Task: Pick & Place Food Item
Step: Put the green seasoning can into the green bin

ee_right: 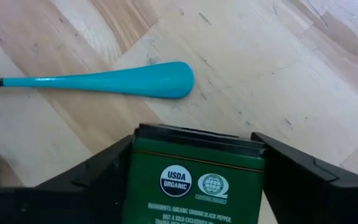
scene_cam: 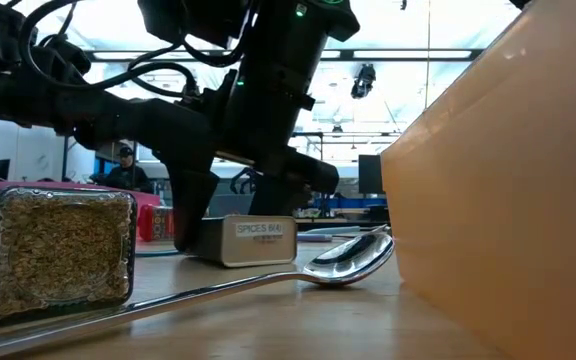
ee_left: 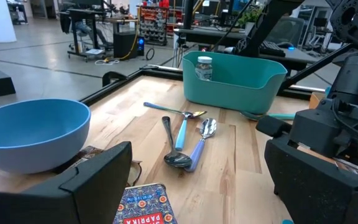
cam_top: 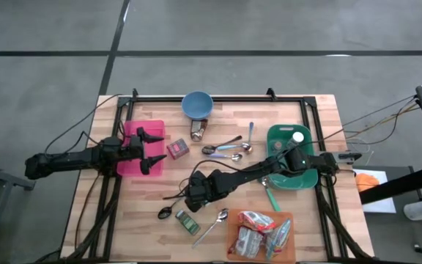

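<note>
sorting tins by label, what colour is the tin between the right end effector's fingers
Dark green black pepper tin, clearest in the right wrist view.

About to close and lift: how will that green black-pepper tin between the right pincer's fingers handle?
The green tin looks rigid, so it probably won't crush. Its flat sides suit the right pincer and it shouldn't roll. The glossy finish may slip.

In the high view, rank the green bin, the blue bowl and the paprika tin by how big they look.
1. Green bin, clearly largest.
2. Blue bowl.
3. Paprika tin, smallest.
The camera looks straight down on all three, so nearness hardly skews this.
</note>
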Motion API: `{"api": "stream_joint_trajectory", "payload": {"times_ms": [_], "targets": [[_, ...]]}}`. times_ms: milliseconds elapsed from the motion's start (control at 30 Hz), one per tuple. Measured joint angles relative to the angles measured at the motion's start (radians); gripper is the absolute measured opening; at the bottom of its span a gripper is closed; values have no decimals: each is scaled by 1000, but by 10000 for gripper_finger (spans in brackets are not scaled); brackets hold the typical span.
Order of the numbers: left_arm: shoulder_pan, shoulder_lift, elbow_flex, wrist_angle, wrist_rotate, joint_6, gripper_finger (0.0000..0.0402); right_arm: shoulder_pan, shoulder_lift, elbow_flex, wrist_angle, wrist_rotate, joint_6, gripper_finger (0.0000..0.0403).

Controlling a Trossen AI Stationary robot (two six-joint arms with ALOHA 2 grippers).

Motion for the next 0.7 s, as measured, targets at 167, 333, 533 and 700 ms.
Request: {"api": "stream_joint_trajectory", "payload": {"times_ms": [167,333,533,700], "targets": [[0,0,0,0,0,0,372,0,-1,-8,3,1,31,270],[0,0,0,0,0,0,372,0,-1,-3,-2,2,22,284],[0,0,0,0,0,0,372,1,-2,6,-7,22,-3,269],[0,0,0,0,0,0,372,3,-28,5,-9,58,-14,284]]}}
